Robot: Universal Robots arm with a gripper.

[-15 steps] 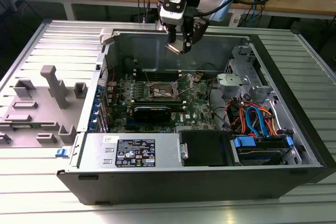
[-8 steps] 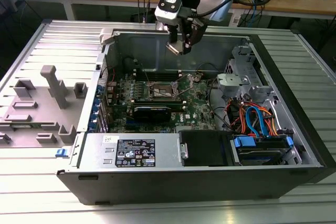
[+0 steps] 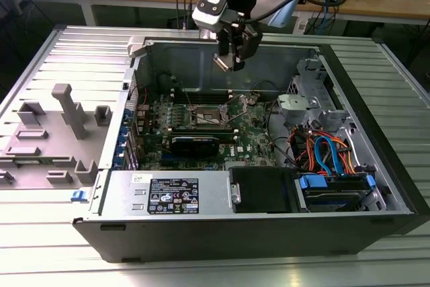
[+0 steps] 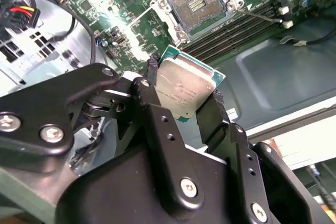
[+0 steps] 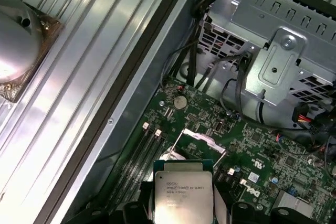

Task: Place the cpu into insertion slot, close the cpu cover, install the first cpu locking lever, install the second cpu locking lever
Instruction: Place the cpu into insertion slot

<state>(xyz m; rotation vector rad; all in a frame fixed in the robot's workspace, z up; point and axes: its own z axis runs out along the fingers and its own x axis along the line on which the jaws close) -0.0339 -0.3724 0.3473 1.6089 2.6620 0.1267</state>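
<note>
The cpu (image 4: 181,80) is held by its edges between the two black fingers (image 4: 157,116) of the end effector (image 4: 185,88), silver top showing in both wrist views, up in the air over the far part of the open computer case (image 3: 269,236). Below and apart from it, the insertion slot (image 4: 197,4) lies uncovered on the green motherboard (image 3: 259,140), its brownish centre exposed, with long black memory slots (image 4: 236,27) beside it. The case rests on a ribbed metal surface (image 3: 201,270), with a grey fixture (image 3: 64,122) at the exterior view's left.
</note>
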